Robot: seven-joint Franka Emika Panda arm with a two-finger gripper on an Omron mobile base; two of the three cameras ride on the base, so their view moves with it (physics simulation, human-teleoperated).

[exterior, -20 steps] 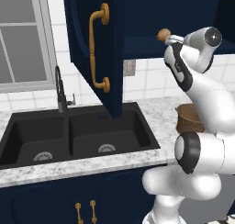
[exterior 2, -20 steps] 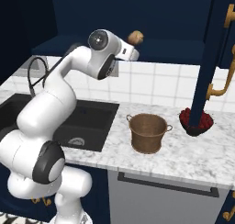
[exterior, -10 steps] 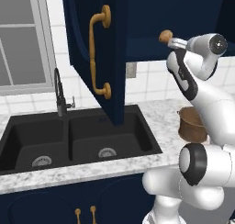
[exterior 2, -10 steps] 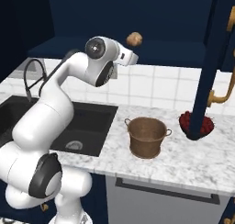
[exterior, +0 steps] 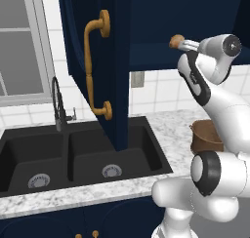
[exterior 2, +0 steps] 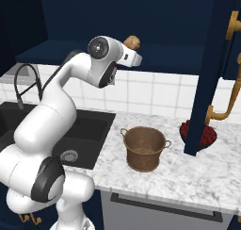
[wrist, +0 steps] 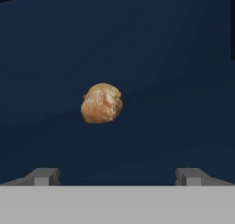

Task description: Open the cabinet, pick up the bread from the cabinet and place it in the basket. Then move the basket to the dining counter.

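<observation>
The cabinet stands open, and its left door (exterior: 105, 66) with the long brass handle swings out over the sink. The bread (wrist: 101, 103), a small golden-brown bun, lies on the dark shelf inside, also visible in the base views (exterior: 176, 40) (exterior 2: 132, 42). My gripper (wrist: 117, 175) is raised to shelf height and points at the bread. It is open, its fingertips (wrist: 43, 175) are wide apart, and the bun sits a short way ahead of them, untouched. The brown basket (exterior 2: 143, 148) stands on the marbled counter below, half hidden behind my arm in the left base view (exterior: 205, 134).
The right cabinet door (exterior 2: 212, 73) hangs open beside a dark bowl of red fruit (exterior 2: 198, 132). A black double sink (exterior: 73, 159) with a dark tap (exterior: 58, 105) lies to the left. White tiled wall runs behind the counter.
The whole picture has shifted slightly, so the camera has moved. My hand has stayed at shelf height near the bread, with the jaws still wide apart.
</observation>
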